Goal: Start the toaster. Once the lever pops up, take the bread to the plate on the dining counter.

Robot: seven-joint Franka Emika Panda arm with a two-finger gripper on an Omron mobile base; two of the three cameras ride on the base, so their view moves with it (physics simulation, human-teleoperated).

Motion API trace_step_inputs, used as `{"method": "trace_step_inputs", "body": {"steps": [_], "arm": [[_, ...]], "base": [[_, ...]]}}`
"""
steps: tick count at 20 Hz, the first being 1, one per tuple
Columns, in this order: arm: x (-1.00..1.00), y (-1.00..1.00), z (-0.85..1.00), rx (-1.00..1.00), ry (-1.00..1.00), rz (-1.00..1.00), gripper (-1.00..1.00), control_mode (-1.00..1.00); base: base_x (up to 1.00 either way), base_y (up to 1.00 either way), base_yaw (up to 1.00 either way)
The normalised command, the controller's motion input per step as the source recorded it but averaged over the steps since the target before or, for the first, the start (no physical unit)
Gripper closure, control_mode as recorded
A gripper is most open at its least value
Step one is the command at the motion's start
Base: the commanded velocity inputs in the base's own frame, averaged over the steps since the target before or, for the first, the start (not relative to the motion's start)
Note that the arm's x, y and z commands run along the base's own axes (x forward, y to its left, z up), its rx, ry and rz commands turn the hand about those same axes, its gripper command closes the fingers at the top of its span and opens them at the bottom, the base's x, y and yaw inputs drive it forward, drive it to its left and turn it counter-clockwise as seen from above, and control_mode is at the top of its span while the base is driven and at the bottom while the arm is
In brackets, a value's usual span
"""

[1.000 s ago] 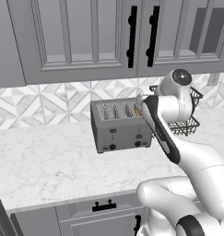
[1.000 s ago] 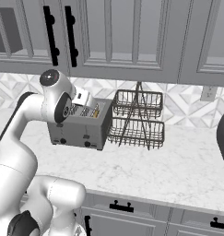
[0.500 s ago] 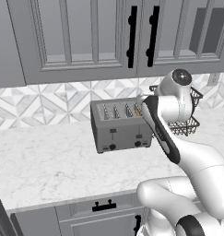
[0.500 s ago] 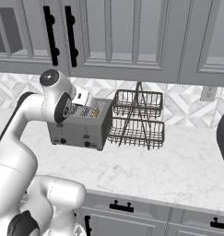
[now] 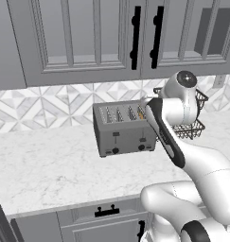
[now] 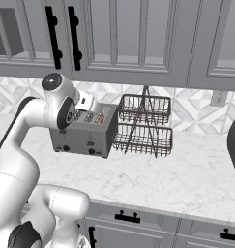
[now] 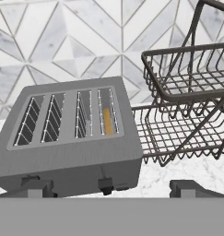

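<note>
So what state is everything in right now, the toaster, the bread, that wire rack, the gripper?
Toaster: upright on the counter, right lever pushed down.
Bread: sunk in the rightmost slot.
Wire rack: empty, beside the toaster.
Gripper: open, above the toaster's front.
Cabinet doors: shut.

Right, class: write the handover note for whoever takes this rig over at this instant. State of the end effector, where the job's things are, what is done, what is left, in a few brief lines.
End effector: open, holding nothing, hovering above the front of the toaster, fingertips apart.
Toaster: on the marble counter against the tiled wall, beside the wire rack.
Bread: down in the slot nearest the rack.
Done: arm brought over the toaster.
Left: wait for the pop, lift the bread, carry it to the plate on the dining counter.
</note>
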Motion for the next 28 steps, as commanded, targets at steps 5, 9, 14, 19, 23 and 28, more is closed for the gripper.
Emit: {"method": "trace_step_inputs", "body": {"steps": [5, 9, 14, 19, 23, 28], "arm": [[0.0, 0.0, 0.0, 0.0, 0.0, 0.0, -1.0, -1.0], [0.0, 0.0, 0.0, 0.0, 0.0, 0.0, -1.0, -1.0], [0.0, 0.0, 0.0, 0.0, 0.0, 0.0, -1.0, -1.0], [0.0, 0.0, 0.0, 0.0, 0.0, 0.0, -1.0, -1.0], [0.0, 0.0, 0.0, 0.0, 0.0, 0.0, -1.0, -1.0], [0.0, 0.0, 0.0, 0.0, 0.0, 0.0, -1.0, -1.0]], "base": [[0.0, 0.0, 0.0], [0.0, 0.0, 0.0], [0.0, 0.0, 0.0], [0.0, 0.0, 0.0], [0.0, 0.0, 0.0], [0.0, 0.0, 0.0]]}}
